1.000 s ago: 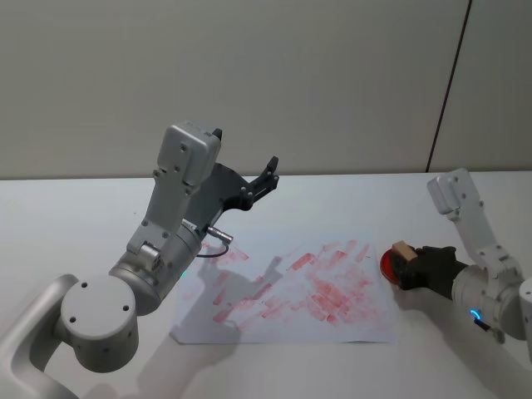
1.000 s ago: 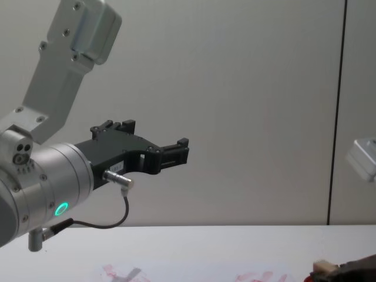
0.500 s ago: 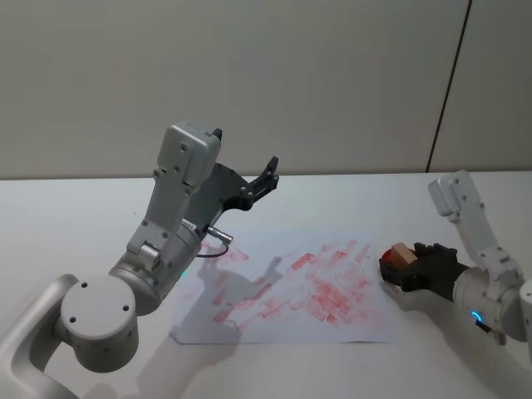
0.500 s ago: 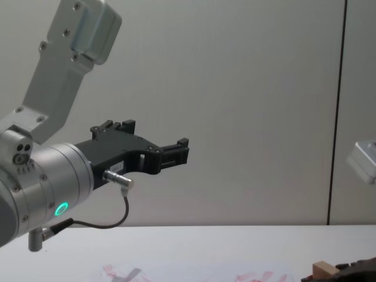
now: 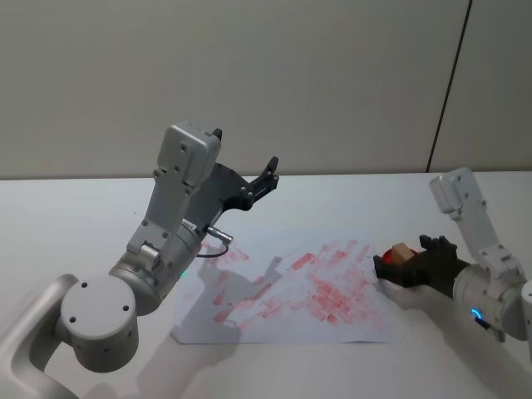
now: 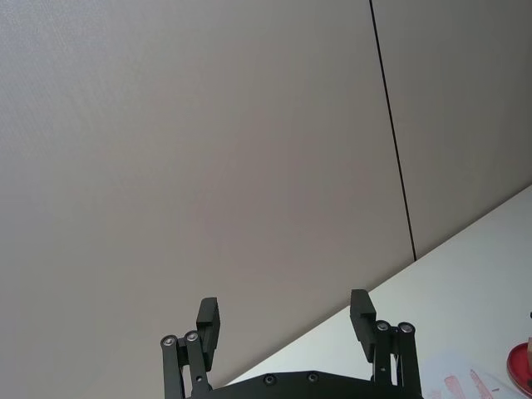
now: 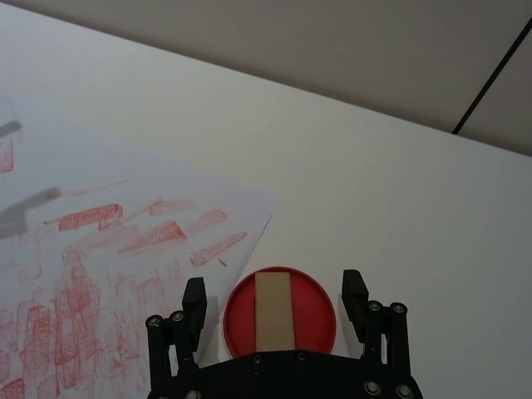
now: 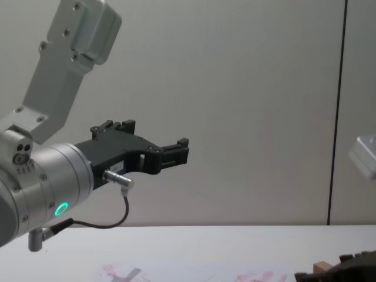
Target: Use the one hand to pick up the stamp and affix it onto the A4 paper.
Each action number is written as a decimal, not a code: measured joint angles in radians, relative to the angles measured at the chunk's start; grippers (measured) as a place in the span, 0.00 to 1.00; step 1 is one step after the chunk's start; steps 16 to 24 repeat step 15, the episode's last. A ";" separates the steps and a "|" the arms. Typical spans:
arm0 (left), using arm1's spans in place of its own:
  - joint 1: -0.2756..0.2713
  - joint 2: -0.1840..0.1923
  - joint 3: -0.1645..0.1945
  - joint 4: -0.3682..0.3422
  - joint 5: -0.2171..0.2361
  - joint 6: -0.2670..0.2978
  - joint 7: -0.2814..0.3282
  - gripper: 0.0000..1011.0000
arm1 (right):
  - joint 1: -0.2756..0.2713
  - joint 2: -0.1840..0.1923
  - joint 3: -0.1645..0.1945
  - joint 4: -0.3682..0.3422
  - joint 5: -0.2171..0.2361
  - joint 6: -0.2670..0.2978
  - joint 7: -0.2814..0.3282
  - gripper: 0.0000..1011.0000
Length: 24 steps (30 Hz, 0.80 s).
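Head view: right pincer (image 5: 397,264) low over the table, fingers spread around the stamp (image 5: 402,253), unclenched.

Red ink pad (image 7: 280,312) on white table (image 5: 75,216).

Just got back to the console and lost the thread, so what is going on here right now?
The right gripper is low at the right edge of the A4 paper, jaws open on either side of the stamp, not closed on it. The stamp sits on the round red ink pad, just off the paper's corner. The sheet already carries many smeared red prints. The left gripper is parked, raised above the table with jaws open, holding nothing.
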 joint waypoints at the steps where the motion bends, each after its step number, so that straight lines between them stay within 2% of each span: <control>1: 0.000 0.000 0.000 0.000 0.000 0.000 0.000 0.99 | -0.001 0.000 0.001 -0.003 0.003 -0.012 -0.001 0.99; 13: 0.000 0.000 0.000 0.000 0.000 0.000 0.000 0.99 | -0.007 0.001 0.007 -0.029 0.026 -0.096 -0.014 0.99; 24: 0.000 0.000 0.000 0.000 0.000 0.000 0.000 0.99 | -0.007 0.001 0.007 -0.031 0.028 -0.102 -0.014 0.99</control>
